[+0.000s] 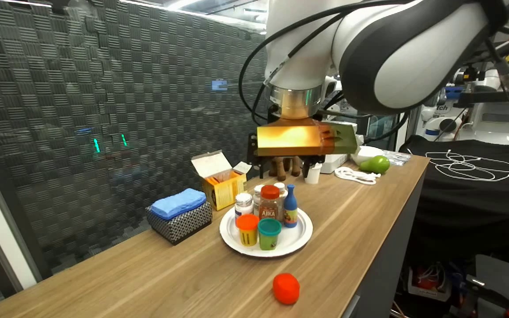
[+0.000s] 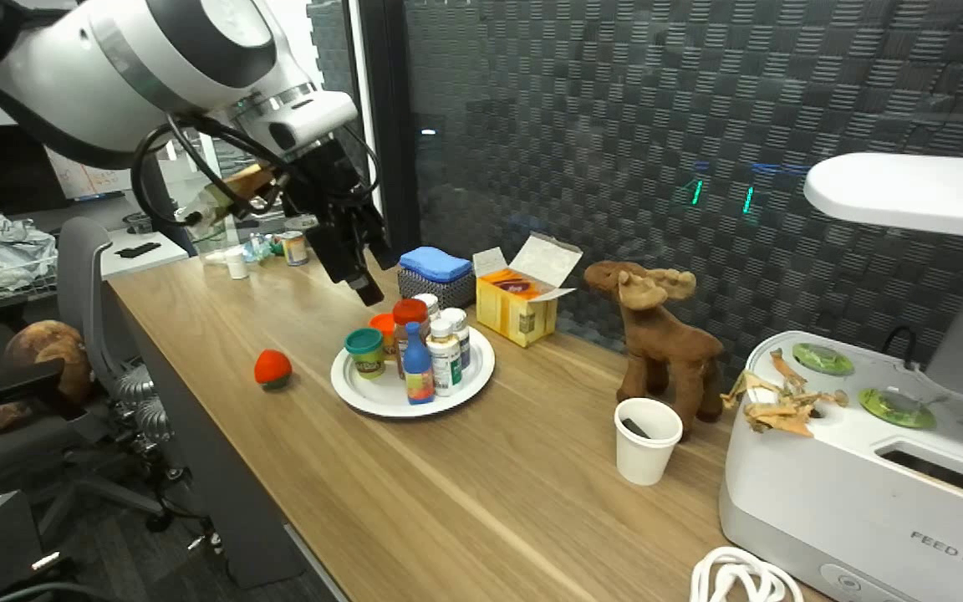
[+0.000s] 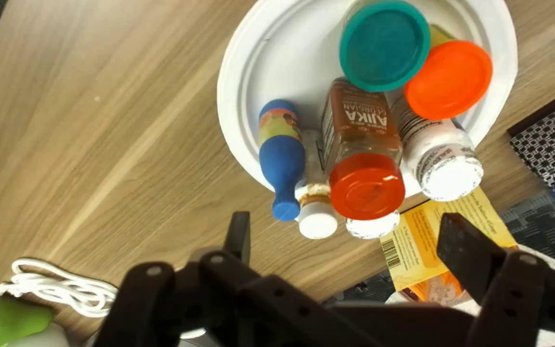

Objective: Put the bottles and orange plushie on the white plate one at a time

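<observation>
My pincer [image 1: 283, 174] hung higher than the bottles [image 1: 268, 204] on the white plate [image 1: 292, 240], its fingers [image 3: 468, 250] spread with nothing between them. Past this plate, near the free edge of the counter [image 1: 166, 276], lay the roundish orange plushie [image 1: 286, 288]; I judged that I must first cross, then descend.

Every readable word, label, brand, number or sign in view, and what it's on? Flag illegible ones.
"AJIKA": red-capped bottle
"GEORGIA...", ending unclear: same bottle
"Supplement", small: white bottle
"FEED ME!": white appliance
"tch", partial: background equipment
"Tradition of Ginger", faint: yellow box
Too small or blurred: other print on the yellow box and white bottle; labels of the other white bottles, blue bottle, teal-lidded tub, orange-lidded tub.
</observation>
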Robot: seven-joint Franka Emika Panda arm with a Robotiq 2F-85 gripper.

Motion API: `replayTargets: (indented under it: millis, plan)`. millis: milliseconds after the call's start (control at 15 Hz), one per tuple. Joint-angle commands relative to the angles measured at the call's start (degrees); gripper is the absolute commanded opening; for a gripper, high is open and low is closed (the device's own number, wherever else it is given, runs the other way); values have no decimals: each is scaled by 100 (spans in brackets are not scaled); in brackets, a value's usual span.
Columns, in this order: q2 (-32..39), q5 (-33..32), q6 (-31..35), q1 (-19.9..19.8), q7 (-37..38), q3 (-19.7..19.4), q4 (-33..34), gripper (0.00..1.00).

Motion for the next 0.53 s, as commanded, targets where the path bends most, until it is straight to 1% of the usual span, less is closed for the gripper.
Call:
replayTargets:
  millis: [0, 267, 467]
  plan:
    - [-145, -84, -18, 60, 177, 319, -261, 100]
    - [247, 89, 390, 222, -169, 667, -381, 100]
    - [549, 101, 577, 378, -360, 796, -363, 100]
